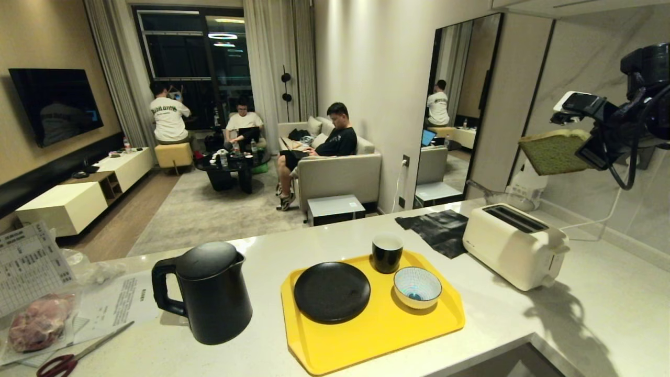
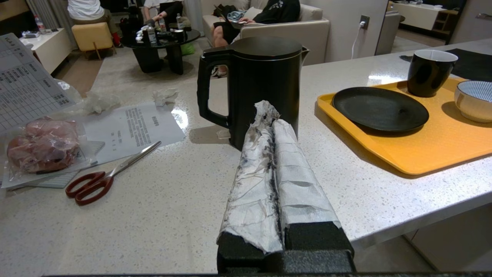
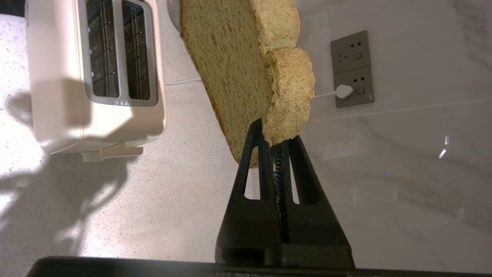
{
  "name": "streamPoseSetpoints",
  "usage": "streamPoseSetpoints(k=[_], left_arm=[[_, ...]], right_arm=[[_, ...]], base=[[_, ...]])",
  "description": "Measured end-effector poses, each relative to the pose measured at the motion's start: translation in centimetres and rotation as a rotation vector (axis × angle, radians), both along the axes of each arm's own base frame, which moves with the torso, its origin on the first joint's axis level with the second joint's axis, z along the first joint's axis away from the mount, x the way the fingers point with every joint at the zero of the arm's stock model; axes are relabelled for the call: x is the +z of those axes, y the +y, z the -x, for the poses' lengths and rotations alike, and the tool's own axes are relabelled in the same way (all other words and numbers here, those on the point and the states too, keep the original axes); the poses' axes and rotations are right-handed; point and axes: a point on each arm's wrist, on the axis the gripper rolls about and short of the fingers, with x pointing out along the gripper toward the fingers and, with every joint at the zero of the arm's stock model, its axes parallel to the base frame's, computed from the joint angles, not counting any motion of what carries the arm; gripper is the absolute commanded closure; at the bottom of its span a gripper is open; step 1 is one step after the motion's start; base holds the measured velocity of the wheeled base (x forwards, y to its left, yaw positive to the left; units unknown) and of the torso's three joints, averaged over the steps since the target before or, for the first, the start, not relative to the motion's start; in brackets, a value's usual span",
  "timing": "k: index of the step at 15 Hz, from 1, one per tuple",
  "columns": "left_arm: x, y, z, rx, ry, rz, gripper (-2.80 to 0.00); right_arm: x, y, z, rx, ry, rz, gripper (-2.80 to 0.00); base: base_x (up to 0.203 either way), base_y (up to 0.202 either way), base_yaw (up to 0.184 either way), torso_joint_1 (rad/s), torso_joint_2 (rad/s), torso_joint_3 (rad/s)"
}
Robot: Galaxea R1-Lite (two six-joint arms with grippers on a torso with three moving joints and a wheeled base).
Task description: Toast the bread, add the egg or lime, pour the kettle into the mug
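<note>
My right gripper (image 1: pixel 586 152) (image 3: pixel 275 132) is shut on the bread (image 1: pixel 552 152) (image 3: pixel 246 65), a thick green-faced slice held in the air above and to the right of the white toaster (image 1: pixel 515 243) (image 3: pixel 96 73). Both toaster slots show bare. The black kettle (image 1: pixel 209 293) (image 2: pixel 265 84) stands on the counter left of the yellow tray (image 1: pixel 377 324) (image 2: pixel 430 150). The black mug (image 1: pixel 387 253) (image 2: pixel 428 73) sits at the tray's far edge. My left gripper (image 2: pixel 271 115), wrapped in white cloth, is shut and parked low before the kettle. No egg or lime is in view.
On the tray sit a black plate (image 1: pixel 332 291) and a striped bowl (image 1: pixel 417 287). Red scissors (image 2: pixel 103 177), papers (image 2: pixel 134 127) and bagged meat (image 2: pixel 42 144) lie at the left. A black cloth (image 1: pixel 437 228) lies behind the tray. People sit in the room beyond.
</note>
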Motion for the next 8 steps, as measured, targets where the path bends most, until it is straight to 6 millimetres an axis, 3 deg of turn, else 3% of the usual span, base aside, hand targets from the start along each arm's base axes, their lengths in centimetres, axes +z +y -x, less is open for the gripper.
streamPoseSetpoints(k=[8], left_arm=[[0.0, 0.0, 0.0, 0.003, 0.001, 0.004, 0.0]], right_arm=[[1.5, 0.2, 1.5, -0.001, -0.029, 0.005, 0.0]], base=[[0.0, 0.0, 0.0, 0.0, 0.0, 0.0]])
